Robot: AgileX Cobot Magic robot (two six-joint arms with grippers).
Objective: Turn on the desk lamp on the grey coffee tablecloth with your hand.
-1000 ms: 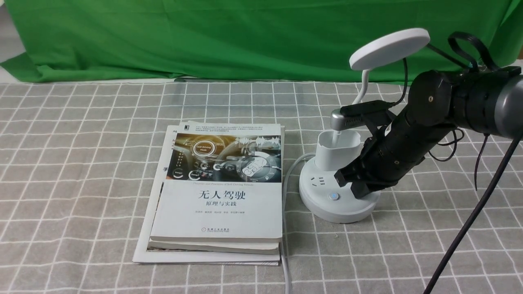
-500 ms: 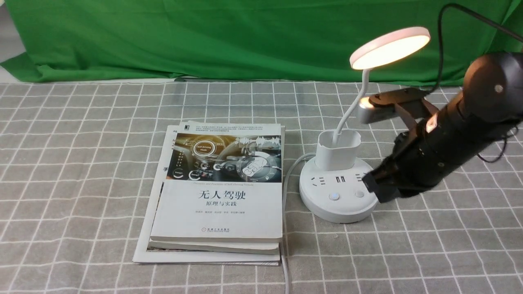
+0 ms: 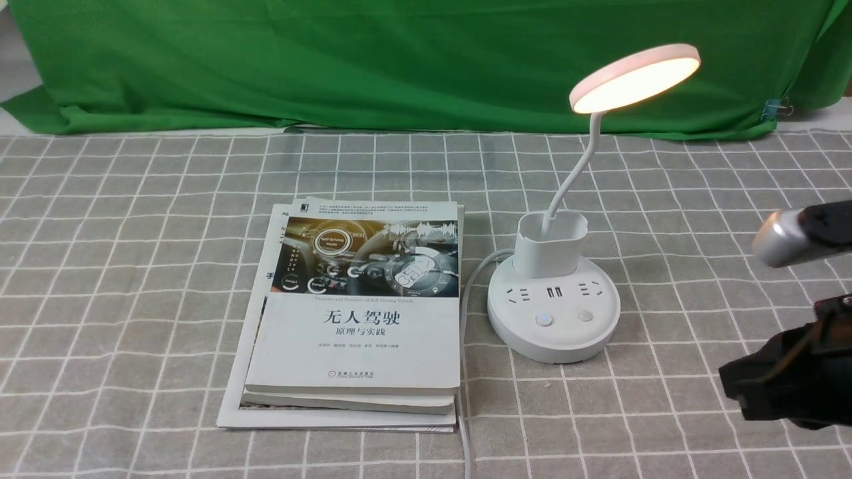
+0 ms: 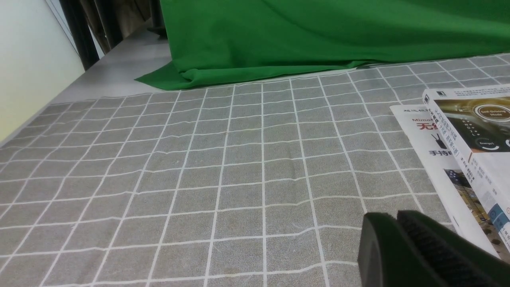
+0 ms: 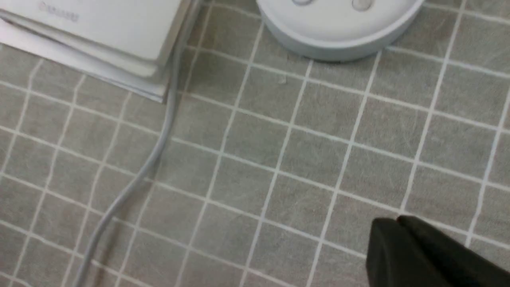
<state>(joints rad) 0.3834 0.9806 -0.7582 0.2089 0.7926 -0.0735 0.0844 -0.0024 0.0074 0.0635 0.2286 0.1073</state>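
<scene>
The white desk lamp (image 3: 553, 313) stands on the grey coffee tablecloth (image 3: 133, 266) right of centre. Its disc head (image 3: 634, 78) glows warm white. Its round base shows two buttons and sockets, and its front edge shows in the right wrist view (image 5: 338, 36). My right gripper (image 3: 732, 389), the hand, is shut and empty at the right edge, well clear of the lamp base and nearer the front. In its wrist view (image 5: 396, 223) the jaws are closed over bare cloth. My left gripper (image 4: 392, 219) is shut and empty above the cloth, left of the books; it is out of the front view.
A stack of books (image 3: 353, 313) lies left of the lamp, also in the left wrist view (image 4: 470, 131). The lamp's grey cable (image 3: 466, 412) runs along the books toward the front edge, also in the right wrist view (image 5: 151, 159). A green backdrop cloth (image 3: 373, 60) hangs behind.
The lamp went from off to lit. My right arm lifted off the lamp base and drew back to the right and toward the front, leaving the base uncovered.
</scene>
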